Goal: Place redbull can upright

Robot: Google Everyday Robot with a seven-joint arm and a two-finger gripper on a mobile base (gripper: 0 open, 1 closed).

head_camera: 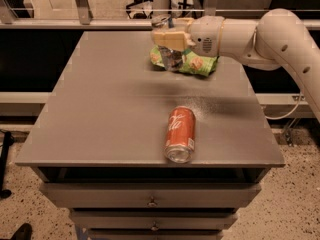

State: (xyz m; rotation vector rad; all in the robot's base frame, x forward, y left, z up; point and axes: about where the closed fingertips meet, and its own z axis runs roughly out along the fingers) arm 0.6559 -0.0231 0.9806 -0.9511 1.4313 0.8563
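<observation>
The redbull can (170, 57), slim and silver with blue patches, is held close to upright at the back of the grey table (100, 109). My gripper (169, 37) is shut on the can's upper part and reaches in from the right on the white arm (260, 34). The can's top rim (160, 21) shows just above the fingers. Its lower half stands in front of a green bag, and I cannot tell whether its base touches the table.
A green snack bag (197, 64) lies right behind and beside the held can. A wider orange soda can (180, 134) lies on its side near the table's front edge. Drawers sit below the tabletop. A railing runs along the back.
</observation>
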